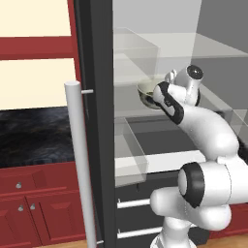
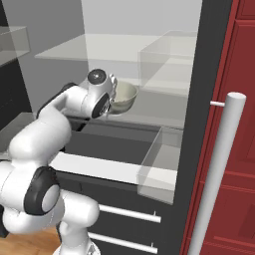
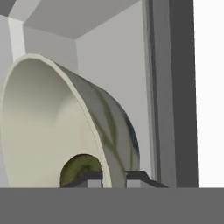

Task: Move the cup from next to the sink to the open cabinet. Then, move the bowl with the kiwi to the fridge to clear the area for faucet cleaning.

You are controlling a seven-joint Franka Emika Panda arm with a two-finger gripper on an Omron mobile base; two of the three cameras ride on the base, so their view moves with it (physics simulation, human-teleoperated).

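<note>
The cream-white bowl (image 3: 48, 127) fills the hand view, tipped on its side there. The kiwi (image 3: 81, 168) lies low inside it. My gripper (image 3: 113, 178) is shut on the bowl's rim, one fingertip inside the wall and one outside. From the base, the bowl (image 2: 125, 93) hangs inside the open fridge (image 2: 199, 124) just over a clear middle shelf (image 2: 159, 107); whether it touches the shelf I cannot tell. The same bowl (image 1: 145, 93) peeks out left of my wrist. The cup, the sink and the open cabinet are out of view.
A clear door bin (image 2: 159, 169) juts out near my arm. A tall silver bar handle (image 1: 77, 160) stands on the black fridge door. Two lower drawers have silver bars (image 2: 129, 214). Dark red base cabinets (image 1: 29, 208) and a black counter (image 1: 34, 131) lie to the left.
</note>
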